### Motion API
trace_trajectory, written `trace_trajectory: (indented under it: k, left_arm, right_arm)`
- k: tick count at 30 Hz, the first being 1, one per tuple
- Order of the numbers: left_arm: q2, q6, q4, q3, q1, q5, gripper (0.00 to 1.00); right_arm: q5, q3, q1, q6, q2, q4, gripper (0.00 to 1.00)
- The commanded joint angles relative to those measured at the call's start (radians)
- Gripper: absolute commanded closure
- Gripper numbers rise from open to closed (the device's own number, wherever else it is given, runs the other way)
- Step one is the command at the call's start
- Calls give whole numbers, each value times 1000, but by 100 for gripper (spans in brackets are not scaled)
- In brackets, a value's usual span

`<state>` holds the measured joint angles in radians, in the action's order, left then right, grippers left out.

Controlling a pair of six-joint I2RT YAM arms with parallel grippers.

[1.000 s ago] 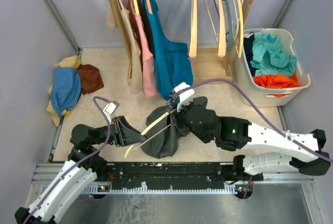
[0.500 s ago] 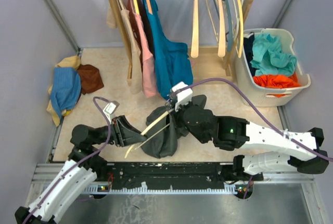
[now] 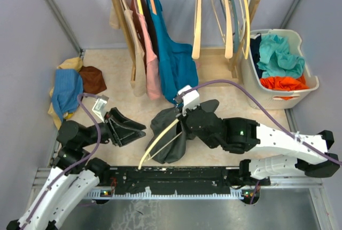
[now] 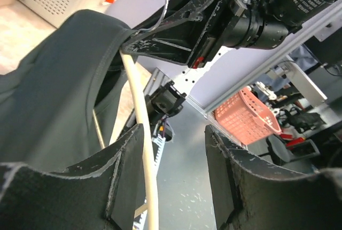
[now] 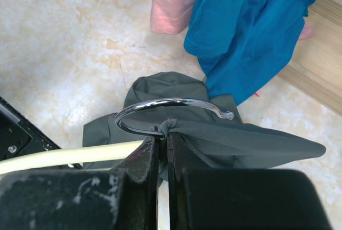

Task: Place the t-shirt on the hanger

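The t-shirt (image 3: 170, 134) is big and floppy, sagging half on the hanger (image 3: 155, 145) just over the surface (image 3: 123, 107), one wooden arm poking out bare. Cloth's soft and slidey, hanger's stiff and light. Right tool (image 5: 162, 147) is clamped under the hook (image 5: 160, 101), pinching collar too. Left tool (image 3: 131, 129) gapes empty nearby. I'd grab the loose shoulder.

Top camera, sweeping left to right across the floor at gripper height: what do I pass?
Pile of clothes → left gripper, open → t-shirt draped on the hanger → white laundry basket.
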<state>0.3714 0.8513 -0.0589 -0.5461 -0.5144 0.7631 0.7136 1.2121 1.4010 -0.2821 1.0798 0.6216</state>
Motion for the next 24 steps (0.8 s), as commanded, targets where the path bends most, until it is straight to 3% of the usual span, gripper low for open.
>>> trace_trajectory:
  k: [1,5,8,18,24]
  left_arm:
    - [8,-153,264,-90,2,-88,46]
    - [-1,-224,449,-115,1,-159,50]
    - [-32,-221,490,-84,2,-172,51]
    - [-73,-141,438,84,2,-130,53]
    - [-36,-110,371,140,2,-162,50]
  right_arm:
    - [86,83,10,-19,-64,24,100]
    - [119,99,10,-18,-89,45,100]
    - [150,111,10,-21,-95,62,100]
    - [261,196,-3,-111,-33,148,100]
    - [153,203,-148,-134,4,136,100]
